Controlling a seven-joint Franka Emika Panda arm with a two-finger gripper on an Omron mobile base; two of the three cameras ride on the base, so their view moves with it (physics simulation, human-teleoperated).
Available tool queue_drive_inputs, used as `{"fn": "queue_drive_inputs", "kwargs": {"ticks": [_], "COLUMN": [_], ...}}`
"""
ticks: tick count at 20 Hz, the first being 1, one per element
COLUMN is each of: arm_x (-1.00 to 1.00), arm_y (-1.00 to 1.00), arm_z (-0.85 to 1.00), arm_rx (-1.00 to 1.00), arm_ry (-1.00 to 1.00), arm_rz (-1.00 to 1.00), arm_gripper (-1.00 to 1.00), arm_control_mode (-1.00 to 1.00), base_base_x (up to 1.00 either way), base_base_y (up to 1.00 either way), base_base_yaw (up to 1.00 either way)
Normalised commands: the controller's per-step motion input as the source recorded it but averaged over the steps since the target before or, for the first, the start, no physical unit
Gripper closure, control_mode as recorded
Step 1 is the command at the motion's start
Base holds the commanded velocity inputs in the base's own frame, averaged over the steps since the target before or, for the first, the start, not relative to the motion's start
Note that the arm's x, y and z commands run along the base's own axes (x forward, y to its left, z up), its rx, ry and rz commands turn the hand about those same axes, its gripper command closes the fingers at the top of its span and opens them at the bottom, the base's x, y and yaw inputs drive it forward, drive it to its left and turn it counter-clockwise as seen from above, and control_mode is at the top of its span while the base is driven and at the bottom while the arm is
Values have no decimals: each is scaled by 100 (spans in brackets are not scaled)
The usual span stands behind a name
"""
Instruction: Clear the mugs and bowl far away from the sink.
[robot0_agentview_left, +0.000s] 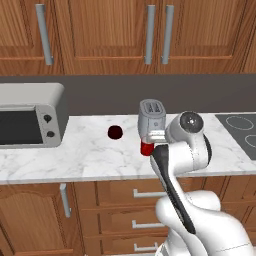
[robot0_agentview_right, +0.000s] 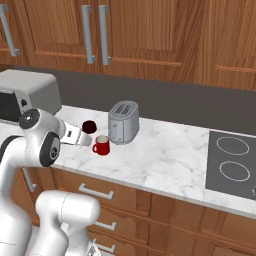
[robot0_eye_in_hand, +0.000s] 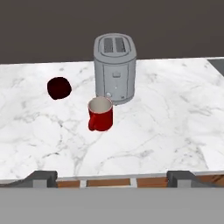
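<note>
The bright red mug (robot0_eye_in_hand: 101, 114) stands upright on the white marble counter (robot0_eye_in_hand: 166, 127), its handle at the lower left in the hand view, just in front of the silver toaster. It also shows as the red mug (robot0_agentview_left: 146, 148) (robot0_agentview_right: 101, 145) in both base views. The dark maroon mug (robot0_eye_in_hand: 59, 88) (robot0_agentview_left: 115, 132) (robot0_agentview_right: 89, 126) sits farther back and to the left. My gripper (robot0_eye_in_hand: 113, 178) hovers above the counter's front edge, short of the red mug, open, with nothing between its fingers. The bowl and the sink are out of view.
The silver toaster (robot0_eye_in_hand: 115, 67) (robot0_agentview_left: 152, 116) (robot0_agentview_right: 123, 122) stands right behind the red mug. A toaster oven (robot0_agentview_left: 30, 120) (robot0_agentview_right: 30, 92) is at the left, a black stovetop (robot0_agentview_left: 240, 127) (robot0_agentview_right: 232, 160) at the right. Wooden cabinets hang above.
</note>
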Motion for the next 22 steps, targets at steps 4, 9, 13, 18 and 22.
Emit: {"fn": "queue_drive_inputs", "kwargs": {"ticks": [4, 9, 13, 18, 22], "arm_x": [-84, -64, -65, -48, -14], "arm_y": [0, 0, 0, 0, 0], "arm_z": [52, 60, 75, 26, 3], "arm_rx": [3, 1, 1, 0, 2], "arm_ry": [0, 0, 2, 0, 5], "arm_rz": [-1, 0, 0, 1, 6], "arm_gripper": [-100, -100, -100, -100, -100], "arm_control_mode": [-100, -100, -100, -100, -100], "base_base_x": [0, 0, 0, 0, 0], "base_base_y": [0, 0, 0, 0, 0], "base_base_yaw": [0, 0, 0, 0, 0]}}
